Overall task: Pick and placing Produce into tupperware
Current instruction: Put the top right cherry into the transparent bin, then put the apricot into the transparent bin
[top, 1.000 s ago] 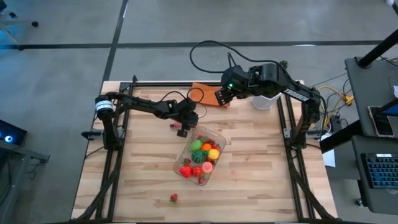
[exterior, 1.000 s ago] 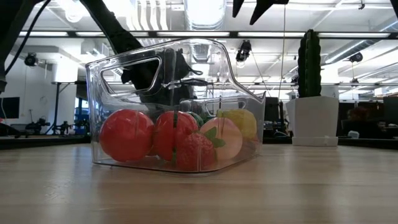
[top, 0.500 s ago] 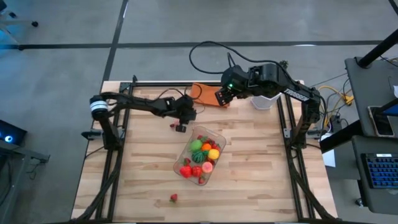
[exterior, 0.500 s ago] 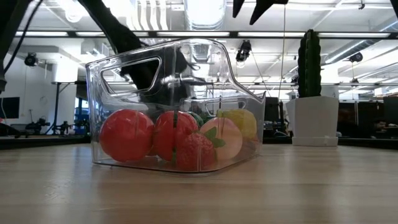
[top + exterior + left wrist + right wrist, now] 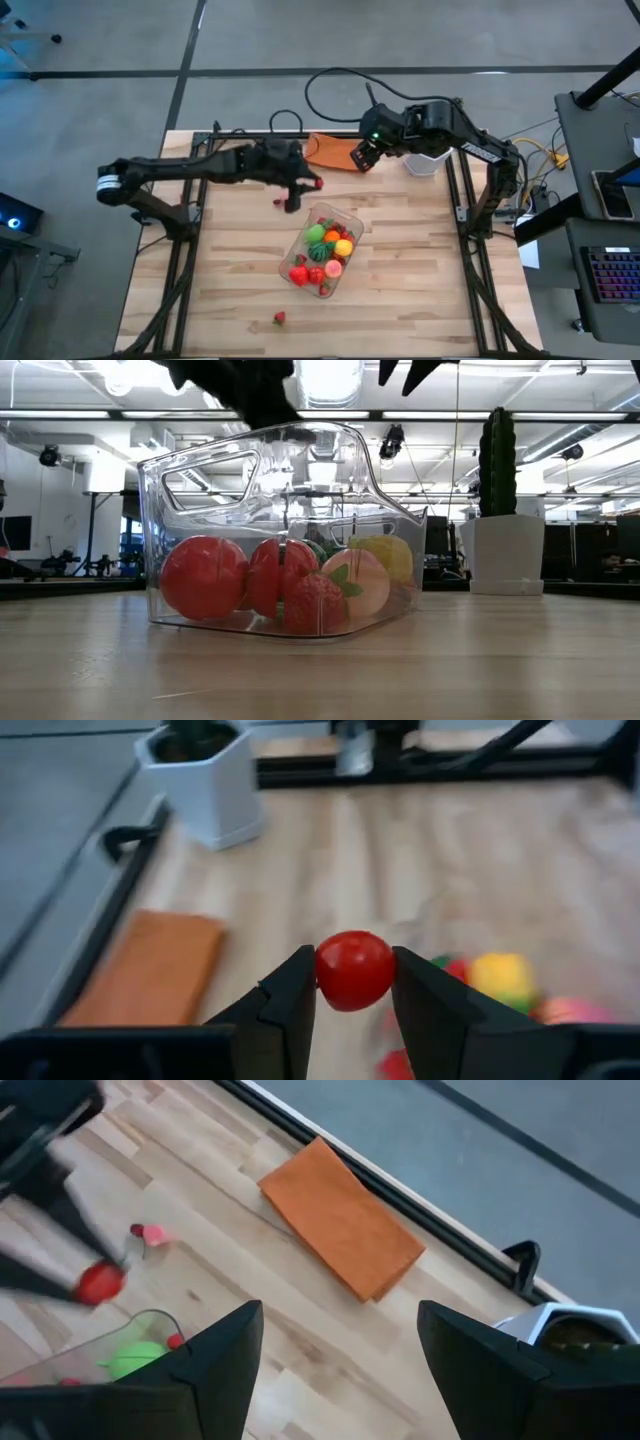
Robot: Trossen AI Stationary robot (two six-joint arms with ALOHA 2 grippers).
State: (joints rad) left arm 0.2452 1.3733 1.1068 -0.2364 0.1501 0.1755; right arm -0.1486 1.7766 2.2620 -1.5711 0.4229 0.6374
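- Nearest to me on the table [image 5: 400, 290], a lone red piece of produce [image 5: 279, 318] lies well apart from everything else, not yet collected.
- Next back sits the tupperware [image 5: 350, 222], a clear shallow tub whose long axis runs slantwise across the boards; it already holds a heap of red, green, yellow and orange produce.
- Just beyond the tub's far-left end hangs the left gripper [image 5: 312, 184], fingers clamped on a small red ball [image 5: 354, 969], which fills the gap between the two pads. The tub lies toward me and a little to the robot's right of that ball, so I'd judge the coming move is a short carry that way over the near rim before letting go.
- One more small red piece [image 5: 279, 203] lies on the boards just beside that gripper, outside the tub.
- Farthest back, the right gripper [image 5: 360, 157] waits with its fingers spread and empty, near the orange cloth [image 5: 325, 151] and the white pot [image 5: 424, 164]; the left arm is plainly the nearer to the tub.
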